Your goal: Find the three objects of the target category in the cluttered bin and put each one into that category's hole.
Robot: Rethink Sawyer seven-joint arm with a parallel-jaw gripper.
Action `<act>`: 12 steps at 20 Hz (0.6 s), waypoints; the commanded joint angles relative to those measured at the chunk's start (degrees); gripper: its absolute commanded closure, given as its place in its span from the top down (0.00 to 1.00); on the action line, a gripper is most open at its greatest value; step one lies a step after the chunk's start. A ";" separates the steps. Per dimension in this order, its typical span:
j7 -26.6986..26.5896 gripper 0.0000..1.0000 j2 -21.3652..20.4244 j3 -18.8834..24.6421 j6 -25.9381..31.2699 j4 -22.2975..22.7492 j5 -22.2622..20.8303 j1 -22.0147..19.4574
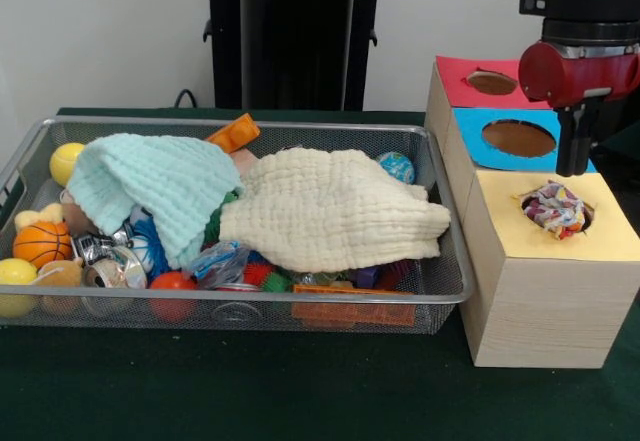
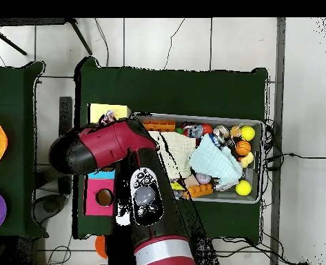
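The cluttered bin (image 1: 445,291) of silver wire mesh lies at the left, and it also shows in the overhead view (image 2: 256,124). A crumpled bundle (image 1: 555,209) of mostly white cloth with purple, red and orange print sits in the hole of the yellow-topped box (image 1: 600,236). My gripper (image 1: 576,169) hangs just above and behind that hole, apart from the bundle. In the overhead view the arm (image 2: 103,146) hides the gripper, and the bundle (image 2: 109,119) peeks out on the yellow box (image 2: 100,110). The other toys of the category cannot be told apart in the clutter.
A mint cloth (image 1: 150,186) and a cream cloth (image 1: 330,211) cover much of the bin. Around them lie yellow balls (image 1: 66,161), a small basketball (image 1: 42,243) and an orange block (image 1: 234,133). A blue-topped box (image 1: 470,126) and a red-topped box (image 1: 455,81) stand behind the yellow one.
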 commanded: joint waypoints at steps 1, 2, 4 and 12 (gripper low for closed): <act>-0.47 0.00 -0.54 0.05 3.28 1.91 -3.75 0.78; -0.38 0.00 -0.71 -0.06 3.23 1.97 -3.80 0.91; -0.14 0.00 -1.07 -0.08 2.90 1.98 -3.68 1.04; -0.09 0.00 -1.28 -2.16 3.38 1.02 -4.98 2.84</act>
